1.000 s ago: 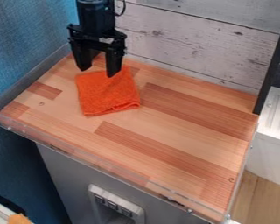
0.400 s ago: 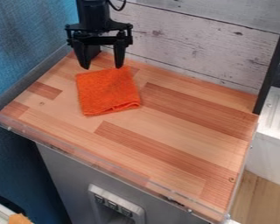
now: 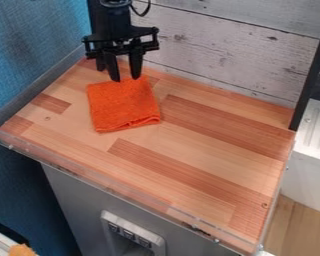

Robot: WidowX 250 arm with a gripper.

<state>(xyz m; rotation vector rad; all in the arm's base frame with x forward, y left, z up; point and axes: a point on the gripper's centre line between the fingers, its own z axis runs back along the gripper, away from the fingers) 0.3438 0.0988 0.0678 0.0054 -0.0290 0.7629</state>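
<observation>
At the back of the wooden surface, left of centre, the black gripper [image 3: 125, 79] hangs down with its two fingers parted by a narrow gap. Its tips are at the back edge of an orange cloth [image 3: 124, 106]; whether they touch it I cannot tell. The cloth lies flat, folded into a rough square, with a slightly raised fold along its front edge. Nothing shows between the fingers.
The wooden tabletop [image 3: 203, 145] has a low clear rim [image 3: 122, 189] along its front. A whitewashed plank wall [image 3: 223, 50] stands behind, a blue wall at the left. A dark upright post [image 3: 311, 75] rises at the back right corner.
The fingers have drawn closer together, and the gripper has shifted slightly right. The cloth has not moved.
</observation>
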